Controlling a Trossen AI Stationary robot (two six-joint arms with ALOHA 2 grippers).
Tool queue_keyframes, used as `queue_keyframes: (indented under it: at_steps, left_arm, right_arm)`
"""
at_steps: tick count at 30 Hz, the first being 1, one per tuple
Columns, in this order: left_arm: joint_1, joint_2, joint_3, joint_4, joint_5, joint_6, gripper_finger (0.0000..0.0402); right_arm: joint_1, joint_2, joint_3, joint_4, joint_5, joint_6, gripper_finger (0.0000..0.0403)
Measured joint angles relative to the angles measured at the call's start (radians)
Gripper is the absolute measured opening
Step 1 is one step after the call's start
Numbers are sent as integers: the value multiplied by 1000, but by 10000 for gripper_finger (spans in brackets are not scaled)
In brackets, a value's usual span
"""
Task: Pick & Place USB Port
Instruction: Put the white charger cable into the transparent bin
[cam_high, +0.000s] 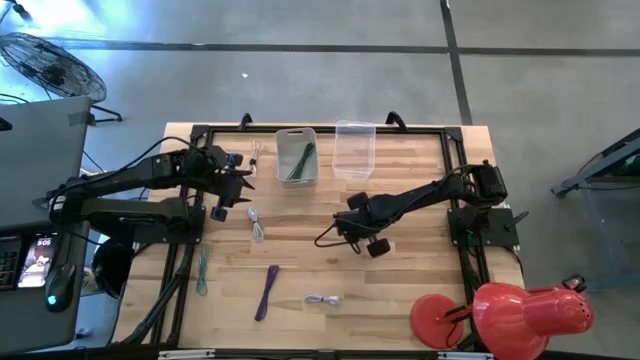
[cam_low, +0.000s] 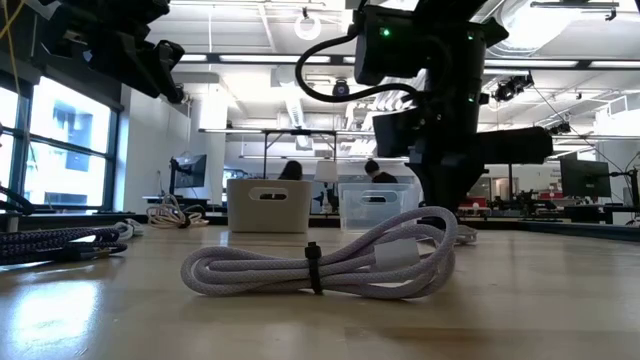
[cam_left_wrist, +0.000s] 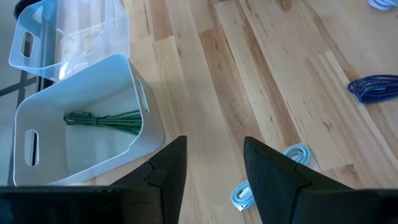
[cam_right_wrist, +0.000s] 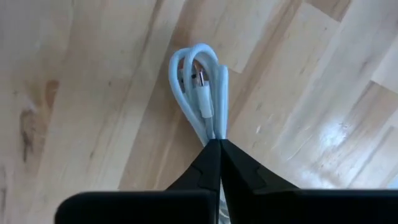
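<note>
My right gripper (cam_high: 347, 228) is near the table's middle and is shut on a pale blue coiled USB cable (cam_right_wrist: 202, 81). My left gripper (cam_high: 243, 188) is open and empty, raised at the table's left beside a white bin (cam_high: 297, 155) that holds a green cable (cam_left_wrist: 102, 120). A clear bin (cam_high: 354, 148) stands to the right of the white one. Another pale blue cable (cam_high: 257, 225), a teal cable (cam_high: 203, 270), a purple cable (cam_high: 268, 290) and a white coiled cable (cam_low: 320, 265) lie flat on the table. My right gripper pinches the narrow middle of the coil (cam_right_wrist: 214, 134) between its two fingers, taking several strands together. The cable's loops reach out beyond the fingertips along the line of the fingers. I cannot tell whether the cable is clear of the table.
A red desk lamp (cam_high: 510, 310) stands at the table's near right corner. A small pale cable (cam_high: 255, 155) lies left of the white bin. Bare wood lies between the bins and the right gripper.
</note>
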Motion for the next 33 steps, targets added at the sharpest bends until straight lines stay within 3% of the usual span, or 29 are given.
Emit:
queue_keyframes:
  at_steps: [27, 33]
  left_arm:
    - [0, 0, 0, -7, -3, -38, 154]
    - [0, 0, 1, -7, -8, -38, 154]
  right_arm:
    - [1, 0, 0, 21, 29, 53, 2]
    - [1, 0, 0, 20, 32, 72, 44]
